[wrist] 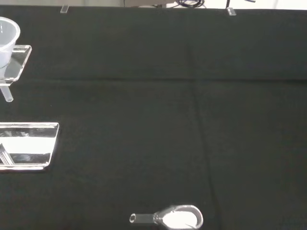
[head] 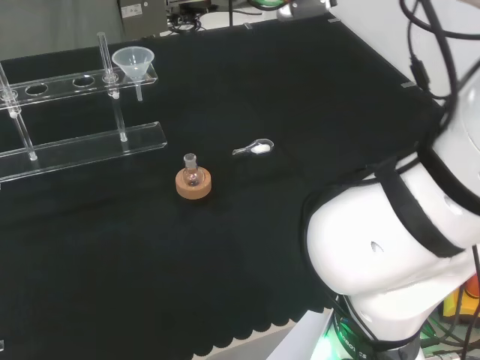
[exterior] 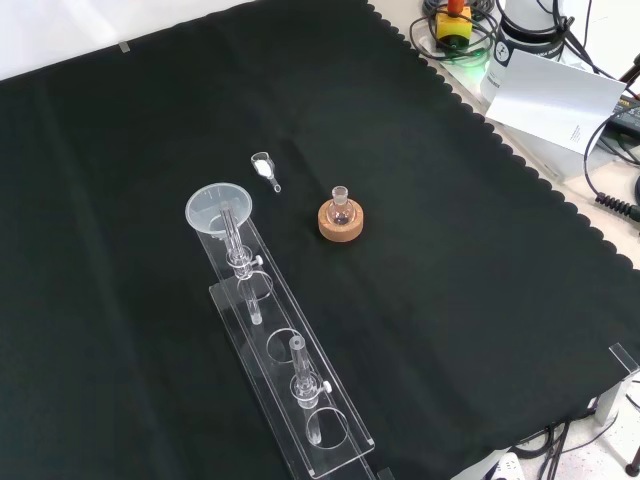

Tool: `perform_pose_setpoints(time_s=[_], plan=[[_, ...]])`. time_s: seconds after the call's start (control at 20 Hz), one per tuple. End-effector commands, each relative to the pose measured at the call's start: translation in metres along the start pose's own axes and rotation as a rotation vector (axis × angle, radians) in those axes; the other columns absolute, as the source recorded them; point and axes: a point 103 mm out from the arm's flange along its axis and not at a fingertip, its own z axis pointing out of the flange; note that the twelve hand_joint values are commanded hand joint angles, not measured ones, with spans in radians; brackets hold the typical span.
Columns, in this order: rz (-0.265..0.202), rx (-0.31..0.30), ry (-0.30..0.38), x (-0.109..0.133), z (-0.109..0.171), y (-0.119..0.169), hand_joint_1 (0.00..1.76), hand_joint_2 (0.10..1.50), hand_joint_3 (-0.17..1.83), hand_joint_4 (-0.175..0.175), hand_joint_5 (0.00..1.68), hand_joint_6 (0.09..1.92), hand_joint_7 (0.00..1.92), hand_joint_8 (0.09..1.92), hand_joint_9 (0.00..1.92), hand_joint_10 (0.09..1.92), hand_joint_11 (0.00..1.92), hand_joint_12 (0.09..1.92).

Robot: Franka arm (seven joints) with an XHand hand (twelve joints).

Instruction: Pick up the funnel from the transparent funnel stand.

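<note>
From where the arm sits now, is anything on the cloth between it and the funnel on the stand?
Nothing visible blocks it. The funnel sits in the end hole of the clear stand. The flask on its cork ring and the small spoon lie low on the cloth between.

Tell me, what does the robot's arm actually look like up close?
In the head view the arm is a set of big, rounded, glossy white shells. Black bands run round the seams between the shells, and black cables loop down alongside the upper link. Near the base there is a dark ring with a green glow.
</note>
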Motion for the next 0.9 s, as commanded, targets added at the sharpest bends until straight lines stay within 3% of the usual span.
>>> perform_pose_setpoints(time_s=[0.05, 0.35, 0.9], plan=[[-0.098, 0.042, -0.021, 0.032, 0.013, 0.071, 0.25, 1.08, 0.26, -0.038, 0.28, 0.09, 0.21, 0.63, 0.36, 0.68, 0.16, 1.37], [-0.17, 0.082, -0.048, 0.059, 0.022, 0.105, 0.39, 0.99, 0.22, -0.042, 0.26, 0.09, 0.18, 0.65, 0.36, 0.68, 0.16, 1.37], [-0.303, 0.17, -0.042, 0.101, 0.044, 0.159, 0.43, 0.9, 0.19, -0.043, 0.21, 0.09, 0.12, 0.67, 0.33, 0.69, 0.16, 1.39]])
